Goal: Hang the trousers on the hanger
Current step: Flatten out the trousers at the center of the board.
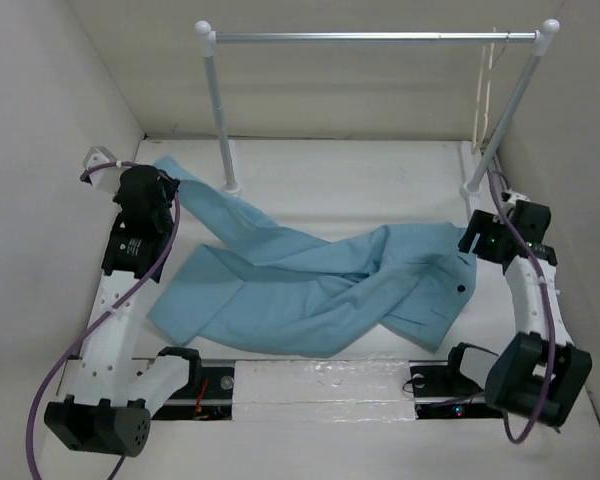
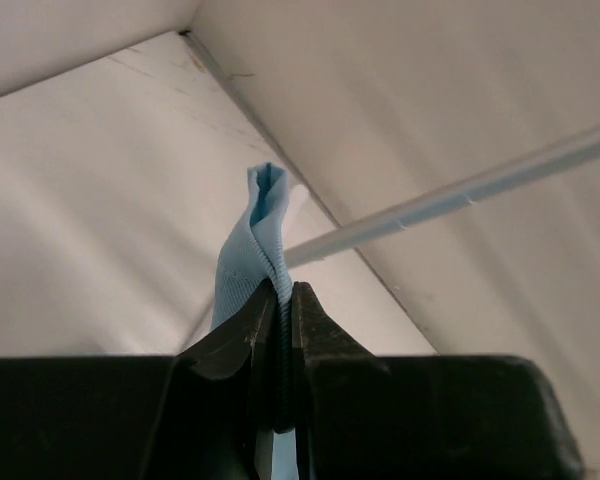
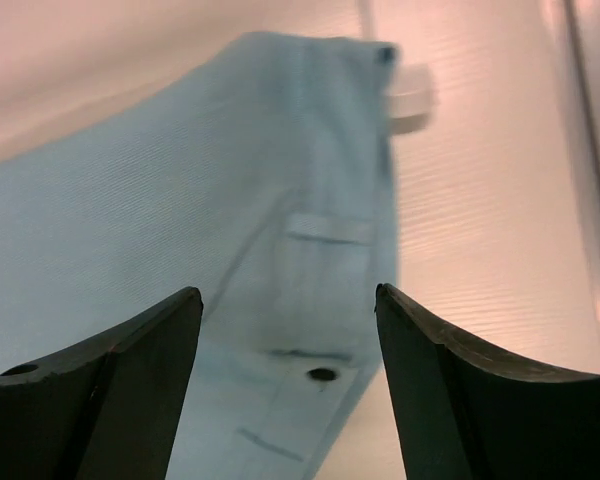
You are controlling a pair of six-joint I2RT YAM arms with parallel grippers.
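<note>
The light blue trousers (image 1: 310,280) lie spread on the table, legs running left, waistband with the dark button (image 1: 461,289) at the right. My left gripper (image 1: 165,185) is shut on the end of one trouser leg (image 2: 250,260) at the far left, the cloth sticking up between the jaws. My right gripper (image 1: 477,240) is open just above the waistband; the button (image 3: 322,374) lies between its fingers. The cream hanger (image 1: 485,95) hangs at the right end of the rail, near the back wall.
A silver rail (image 1: 375,37) on two white posts (image 1: 220,120) stands across the back of the table; its bases sit near each gripper. White walls close in left, right and back.
</note>
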